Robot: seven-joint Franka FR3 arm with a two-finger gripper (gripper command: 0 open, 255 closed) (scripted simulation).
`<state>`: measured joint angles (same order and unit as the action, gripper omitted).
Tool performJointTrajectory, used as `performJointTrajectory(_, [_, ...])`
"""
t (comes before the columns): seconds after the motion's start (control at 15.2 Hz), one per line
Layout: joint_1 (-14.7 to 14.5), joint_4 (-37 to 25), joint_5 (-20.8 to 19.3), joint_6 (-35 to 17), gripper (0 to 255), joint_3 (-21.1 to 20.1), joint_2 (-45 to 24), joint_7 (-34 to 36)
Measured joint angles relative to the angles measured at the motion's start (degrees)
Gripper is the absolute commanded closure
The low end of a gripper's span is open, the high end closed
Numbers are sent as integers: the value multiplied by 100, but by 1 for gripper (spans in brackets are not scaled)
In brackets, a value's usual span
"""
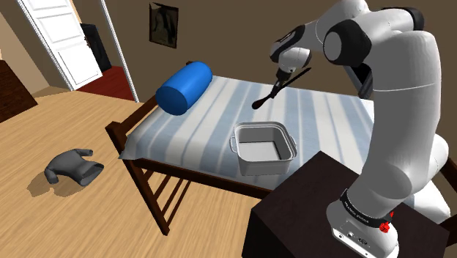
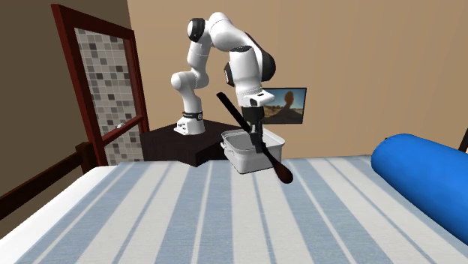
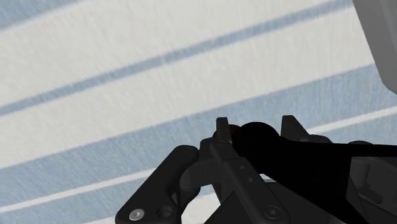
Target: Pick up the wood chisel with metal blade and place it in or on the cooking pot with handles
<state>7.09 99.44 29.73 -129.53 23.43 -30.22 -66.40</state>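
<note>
The striped blue-and-white bed (image 1: 205, 121) spreads wide below, and the white arm (image 1: 399, 110) arches over it. There's the blue bolster (image 1: 183, 88) lying at one end. The grey square pot (image 1: 264, 167) sits on the bed near the stand (image 1: 293, 212). Up in the air, the black chisel (image 2: 279, 169) hangs tilted, clear of the stripes, near the pot but not inside. The gripper (image 2: 257, 137) clamps its middle.
</note>
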Motion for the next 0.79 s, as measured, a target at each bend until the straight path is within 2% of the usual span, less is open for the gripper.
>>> performJointTrajectory(0.79, [-1237, 2734, -559, -1273, 255, 37, 1873, 944])
